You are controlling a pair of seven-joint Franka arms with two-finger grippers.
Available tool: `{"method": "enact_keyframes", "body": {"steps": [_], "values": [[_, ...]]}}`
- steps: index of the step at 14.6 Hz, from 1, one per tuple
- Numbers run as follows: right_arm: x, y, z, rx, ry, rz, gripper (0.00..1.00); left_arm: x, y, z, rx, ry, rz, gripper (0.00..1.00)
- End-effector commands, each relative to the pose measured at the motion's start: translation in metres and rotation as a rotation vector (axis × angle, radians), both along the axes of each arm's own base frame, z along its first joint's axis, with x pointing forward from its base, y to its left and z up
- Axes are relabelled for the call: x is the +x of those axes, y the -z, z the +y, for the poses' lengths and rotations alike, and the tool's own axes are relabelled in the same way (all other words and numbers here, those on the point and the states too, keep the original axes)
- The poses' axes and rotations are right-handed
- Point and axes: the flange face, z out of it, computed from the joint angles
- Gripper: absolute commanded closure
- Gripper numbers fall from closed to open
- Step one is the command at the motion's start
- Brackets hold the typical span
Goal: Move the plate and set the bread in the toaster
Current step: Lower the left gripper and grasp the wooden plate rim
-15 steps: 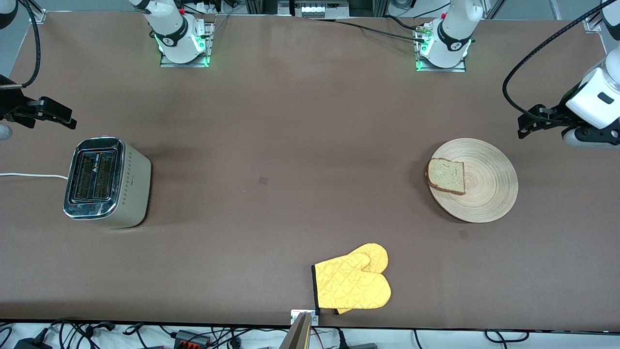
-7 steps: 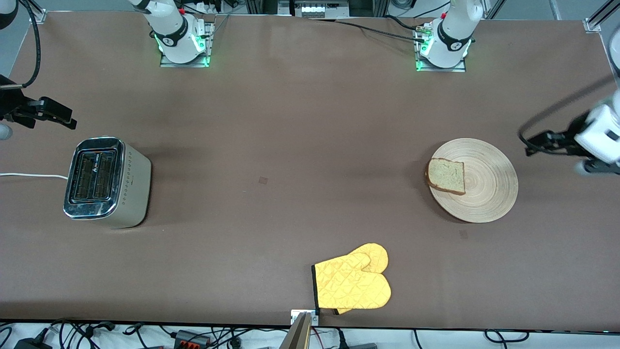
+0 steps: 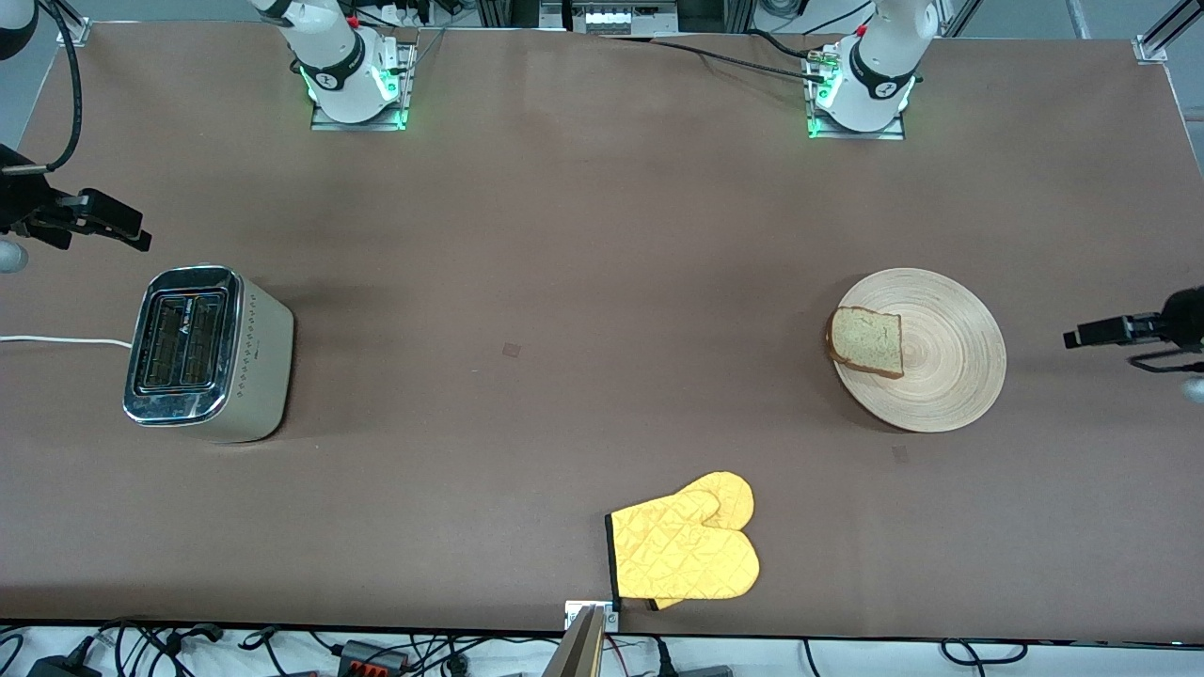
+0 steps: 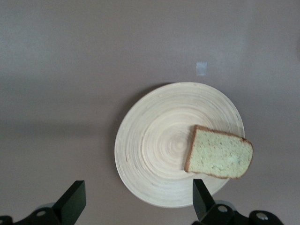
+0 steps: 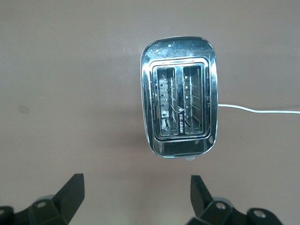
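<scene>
The bamboo plate lies on the table toward the left arm's end, with the bread slice on its edge toward the table's middle. My left gripper is open and empty over the table, just off the plate's rim at the left arm's end. In the left wrist view its jaws frame the plate and the bread. The silver toaster stands at the right arm's end with both slots empty. My right gripper is open and empty over the table beside the toaster.
A yellow oven mitt lies near the table's front edge at the middle. The toaster's white cord runs off the table's end. The arm bases stand along the back edge.
My left gripper has swung down and toward the front camera, from beside the plate's back rim to level with the plate's middle. The right arm, plate, bread and toaster have not moved.
</scene>
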Motion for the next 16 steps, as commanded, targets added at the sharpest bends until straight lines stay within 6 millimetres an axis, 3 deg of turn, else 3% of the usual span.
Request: {"method": "enact_keyframes", "body": {"steps": [1, 4, 7, 10, 13, 16], "values": [[-0.006, -0.001, 0.002, 0.001, -0.017, -0.011, 0.0, 0.0, 0.031, 0.045, -0.122, 0.049, -0.065, 0.0], [-0.005, -0.001, 0.003, 0.001, -0.02, -0.013, 0.0, -0.016, 0.088, 0.092, -0.29, 0.033, -0.103, 0.0], [-0.005, -0.002, 0.005, 0.001, -0.02, -0.013, 0.0, -0.036, 0.157, 0.12, -0.444, 0.05, -0.134, 0.0], [-0.006, -0.002, 0.005, 0.001, -0.02, -0.014, 0.0, -0.057, 0.212, 0.116, -0.564, 0.034, -0.126, 0.0], [-0.006, -0.003, 0.005, 0.001, -0.02, -0.017, 0.0, -0.064, 0.243, 0.112, -0.609, 0.068, -0.128, 0.01], [-0.006, -0.003, 0.005, 0.001, -0.02, -0.016, 0.0, -0.072, 0.269, 0.101, -0.69, 0.057, -0.085, 0.1]]}}
